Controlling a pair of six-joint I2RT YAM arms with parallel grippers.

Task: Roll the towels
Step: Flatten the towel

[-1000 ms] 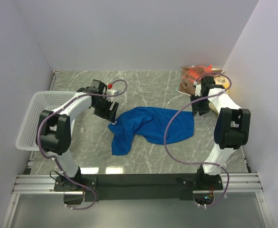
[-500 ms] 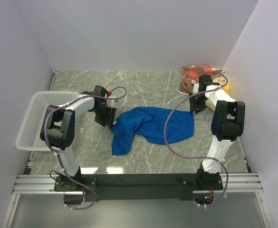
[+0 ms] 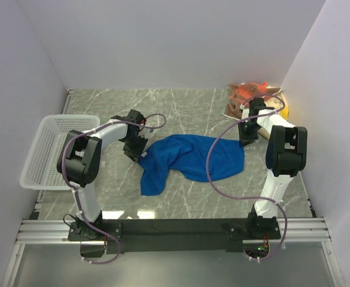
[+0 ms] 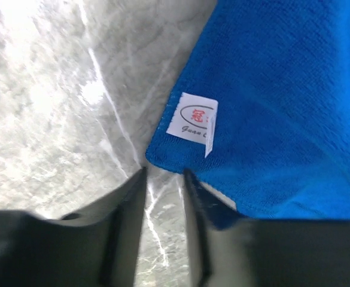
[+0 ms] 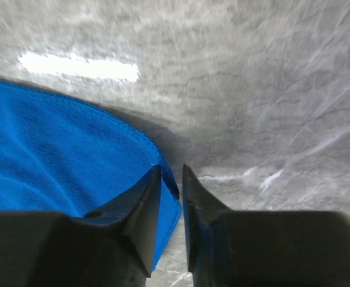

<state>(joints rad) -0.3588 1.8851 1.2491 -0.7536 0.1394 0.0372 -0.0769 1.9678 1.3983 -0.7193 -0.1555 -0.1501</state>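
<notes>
**Towel location.** The blue towel (image 3: 192,156) lies crumpled on the grey marble surface (image 3: 180,113) between the two arms, with one lobe trailing toward the near edge. A patterned towel (image 3: 242,94) sits in the far right corner, well apart from the work. A white basket (image 3: 34,156) stands at the left edge.

**Finger state.** The left fingers (image 4: 124,203) stand a narrow gap apart at the towel's left corner, near its white label (image 4: 191,118). Bare surface shows through the gap. The corner tip sits at the mouth of the gap and one finger overlaps the hem, so no cloth is clamped. The right fingers (image 5: 139,209) also stand a narrow gap apart, with the hem of the towel's right corner crossing between the tips. No firm pinch is visible there.

**Hazards.**
- Left side: the corner sits only at the mouth of the gap, so the fingers may meet on nothing.
- Right side: the fingers cover only the hem, and so shallow a bite may slip out under tension.
- If only one side holds, a lift would drag the towel askew and bunch it instead of spreading it flat for rolling.
- Both sets of tips are close to the surface, so further descent risks scraping it.

**Arm pose.** The left arm has its elbow raised beside the basket, its forearm reaching right and its wrist pitched down. The right arm rises near the right wall, with its forearm extended away from the base and its wrist turned inward and down.
</notes>
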